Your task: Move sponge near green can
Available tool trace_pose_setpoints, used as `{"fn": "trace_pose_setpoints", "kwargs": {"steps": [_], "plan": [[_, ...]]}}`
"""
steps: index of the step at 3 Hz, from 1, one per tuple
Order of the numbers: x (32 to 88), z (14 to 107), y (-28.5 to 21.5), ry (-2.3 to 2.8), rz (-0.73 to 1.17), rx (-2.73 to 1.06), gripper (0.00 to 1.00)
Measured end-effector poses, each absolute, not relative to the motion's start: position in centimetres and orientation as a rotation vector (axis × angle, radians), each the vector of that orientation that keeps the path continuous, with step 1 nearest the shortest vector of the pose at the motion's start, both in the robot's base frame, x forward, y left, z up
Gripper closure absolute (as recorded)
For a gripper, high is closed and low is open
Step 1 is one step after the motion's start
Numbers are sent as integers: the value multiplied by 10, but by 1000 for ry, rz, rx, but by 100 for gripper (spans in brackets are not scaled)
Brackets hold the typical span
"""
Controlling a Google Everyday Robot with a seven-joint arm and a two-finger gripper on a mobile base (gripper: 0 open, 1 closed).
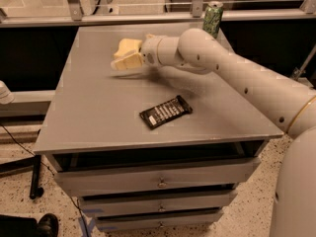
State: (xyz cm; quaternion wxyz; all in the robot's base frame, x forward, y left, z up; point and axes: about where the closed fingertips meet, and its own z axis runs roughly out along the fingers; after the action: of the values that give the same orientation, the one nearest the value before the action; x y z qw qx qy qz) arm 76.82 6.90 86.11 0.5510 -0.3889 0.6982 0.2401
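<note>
The sponge is a pale yellow foam block lying on the grey cabinet top, toward its far left-centre. My gripper reaches in from the right and sits right at the sponge's near side, overlapping its front edge; I cannot tell whether it touches it. The white arm runs back to the lower right. The green can stands upright at the far right corner of the top, well to the right of the sponge and behind the arm.
A flat black snack bar wrapper lies in the middle of the top, nearer the front. A metal rail and glass panel run along the back edge. Drawers are below the front edge.
</note>
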Motion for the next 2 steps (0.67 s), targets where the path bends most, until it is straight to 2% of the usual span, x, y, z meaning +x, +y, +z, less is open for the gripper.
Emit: {"fn": "trace_pose_setpoints", "kwargs": {"steps": [1, 2], "plan": [[776, 856, 77, 1648, 569, -912, 18], [778, 852, 77, 1652, 562, -905, 41]]}}
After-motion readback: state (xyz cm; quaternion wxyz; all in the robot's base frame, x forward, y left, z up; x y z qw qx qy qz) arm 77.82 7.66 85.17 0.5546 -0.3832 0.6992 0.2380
